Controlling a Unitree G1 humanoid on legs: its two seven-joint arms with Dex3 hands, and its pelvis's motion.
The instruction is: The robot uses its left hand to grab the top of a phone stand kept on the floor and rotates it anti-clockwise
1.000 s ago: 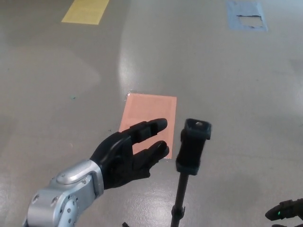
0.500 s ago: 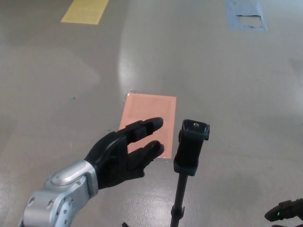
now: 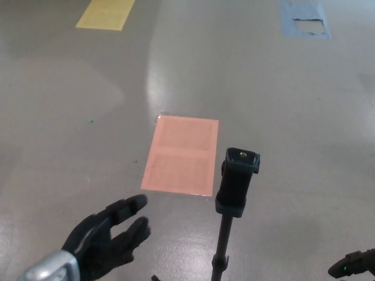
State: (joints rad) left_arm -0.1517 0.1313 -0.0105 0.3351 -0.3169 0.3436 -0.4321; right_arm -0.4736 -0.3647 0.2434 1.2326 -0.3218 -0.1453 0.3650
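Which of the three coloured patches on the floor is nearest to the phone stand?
The pink patch, just left of the phone stand. The yellow patch and blue patch lie far off at the top.

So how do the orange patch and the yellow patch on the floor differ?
The orange patch lies mid-floor, just beyond the phone stand, and shows whole; the yellow patch sits at the far upper left, cut off by the picture's top edge. The orange patch looks larger in the picture than the yellow patch. Both are flat rectangles on the grey floor.
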